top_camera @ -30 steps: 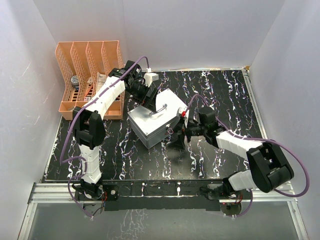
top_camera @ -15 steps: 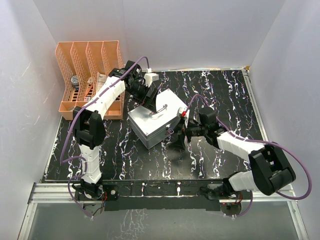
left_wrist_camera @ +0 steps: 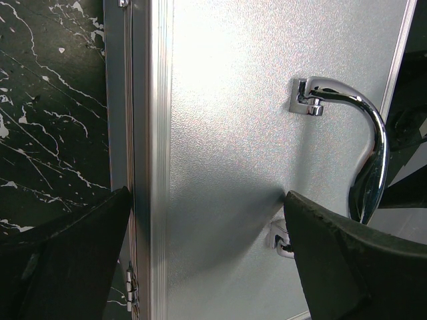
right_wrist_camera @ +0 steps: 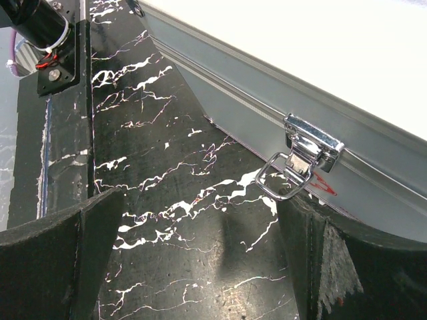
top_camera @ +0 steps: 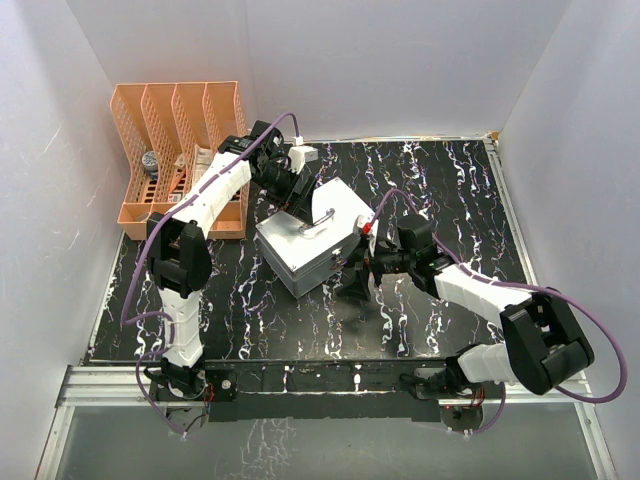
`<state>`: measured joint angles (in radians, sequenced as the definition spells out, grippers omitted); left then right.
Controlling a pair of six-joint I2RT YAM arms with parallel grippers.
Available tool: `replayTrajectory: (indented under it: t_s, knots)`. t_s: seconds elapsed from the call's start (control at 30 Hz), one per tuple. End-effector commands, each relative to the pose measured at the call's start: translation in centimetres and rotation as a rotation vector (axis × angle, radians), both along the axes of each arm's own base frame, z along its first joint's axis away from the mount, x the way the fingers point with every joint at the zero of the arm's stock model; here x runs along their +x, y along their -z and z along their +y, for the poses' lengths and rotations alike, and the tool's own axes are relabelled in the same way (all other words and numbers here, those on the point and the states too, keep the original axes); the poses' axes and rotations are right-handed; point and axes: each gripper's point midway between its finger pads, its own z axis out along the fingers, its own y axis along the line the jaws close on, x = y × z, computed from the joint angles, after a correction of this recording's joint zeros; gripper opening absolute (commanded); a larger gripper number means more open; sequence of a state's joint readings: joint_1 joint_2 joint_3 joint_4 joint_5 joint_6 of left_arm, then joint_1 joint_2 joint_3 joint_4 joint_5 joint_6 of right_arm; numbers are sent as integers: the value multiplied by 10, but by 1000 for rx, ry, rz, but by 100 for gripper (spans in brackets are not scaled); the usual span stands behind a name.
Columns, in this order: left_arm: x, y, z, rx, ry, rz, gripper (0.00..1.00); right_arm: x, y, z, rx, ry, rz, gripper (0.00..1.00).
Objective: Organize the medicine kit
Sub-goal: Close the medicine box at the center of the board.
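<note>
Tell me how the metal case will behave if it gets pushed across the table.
The case looks rigid, with metal walls and framed edges, so it probably slides as one piece. Its wide, flat base on the smooth table suggests it won't tip, though it may swivel if pushed off-centre. The latch ring hangs loose and could rattle or snag.

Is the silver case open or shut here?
Shut. The silver case sits closed flat, and its seam shows no gap along the latch side.
</note>
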<state>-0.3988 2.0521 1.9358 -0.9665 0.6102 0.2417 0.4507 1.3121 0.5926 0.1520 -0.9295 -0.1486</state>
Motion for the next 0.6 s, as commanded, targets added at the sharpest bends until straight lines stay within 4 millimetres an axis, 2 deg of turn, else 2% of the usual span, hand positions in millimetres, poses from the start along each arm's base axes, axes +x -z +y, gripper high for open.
replayTrajectory:
  t_s: [0.0, 0.57]
  knots:
    - [-13, 16, 0, 48, 25, 60, 95, 12, -24, 11, 46, -8, -70, 98]
    - [-11, 18, -2, 43, 26, 63, 95, 25, -34, 18, 56, -4, -88, 98]
